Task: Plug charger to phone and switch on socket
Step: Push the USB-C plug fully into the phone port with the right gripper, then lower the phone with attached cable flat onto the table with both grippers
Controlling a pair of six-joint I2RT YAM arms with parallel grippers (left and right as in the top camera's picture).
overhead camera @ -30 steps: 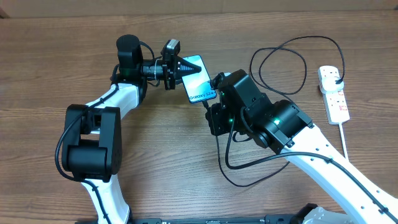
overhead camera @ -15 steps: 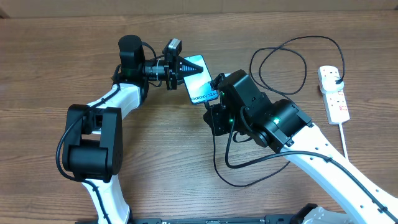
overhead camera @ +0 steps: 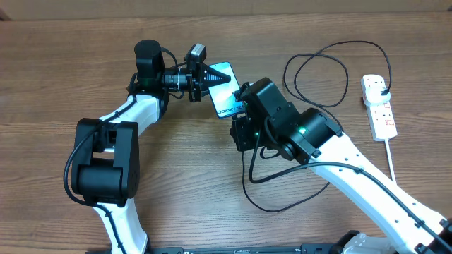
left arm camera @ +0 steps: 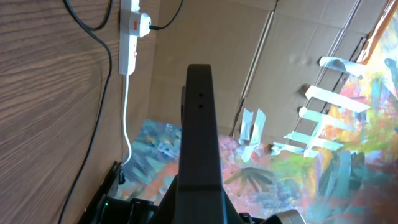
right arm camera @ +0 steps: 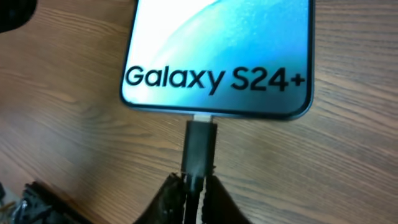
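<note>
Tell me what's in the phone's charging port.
The charger's connector meets the phone's bottom edge, a sliver of metal tip showing; the right tool pinches it. Its depth inside is hidden.

one phone [right arm camera: 217, 50], one charger [right arm camera: 199, 140], one socket [overhead camera: 379, 107], two grippers: left gripper [overhead camera: 215, 76], right gripper [right arm camera: 194, 186]

Left gripper holds phone; wood table [overhead camera: 56, 85] carries looped black charger [right arm camera: 199, 142], white socket [overhead camera: 380, 107].
</note>
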